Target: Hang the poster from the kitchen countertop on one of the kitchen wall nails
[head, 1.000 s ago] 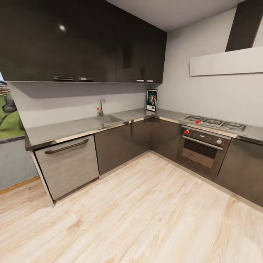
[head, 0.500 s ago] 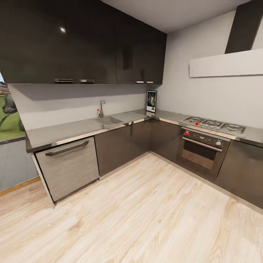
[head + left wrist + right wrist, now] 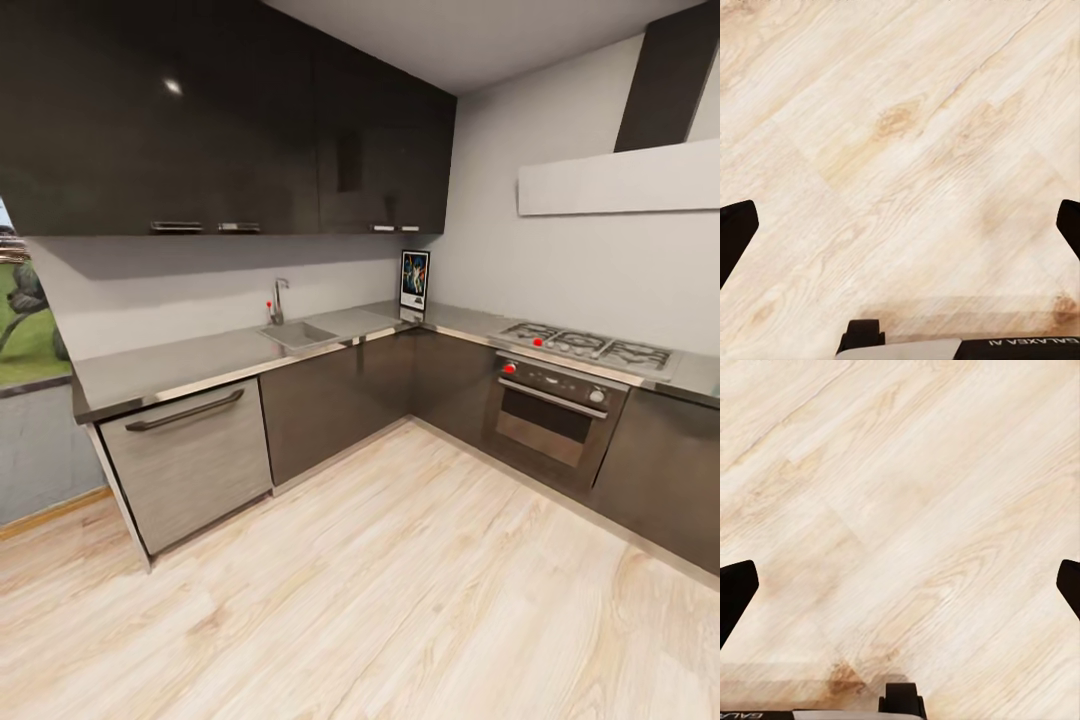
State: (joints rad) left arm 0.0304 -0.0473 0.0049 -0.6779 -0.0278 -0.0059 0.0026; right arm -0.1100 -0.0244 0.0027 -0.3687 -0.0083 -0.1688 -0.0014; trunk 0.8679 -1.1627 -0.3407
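Both the left jaws [image 3: 900, 225] and right jaws [image 3: 900, 585] stand wide apart over the wooden floor [image 3: 400, 600], holding nothing. Far ahead of them, the poster [image 3: 414, 280] stands upright in the counter [image 3: 200, 358] corner. A careless reach may tip it.

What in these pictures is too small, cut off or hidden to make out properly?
- Poster, head view: stands at the countertop corner, too small to read its figures or logo.
- Wall nails, head view: none can be made out on the pale walls; too small or outside the picture.
- Hob end of the countertop, head view: cut off by the right edge.
- Left fingers and right fingers, wrist views: only dark tips at the picture edges, over wooden floor.
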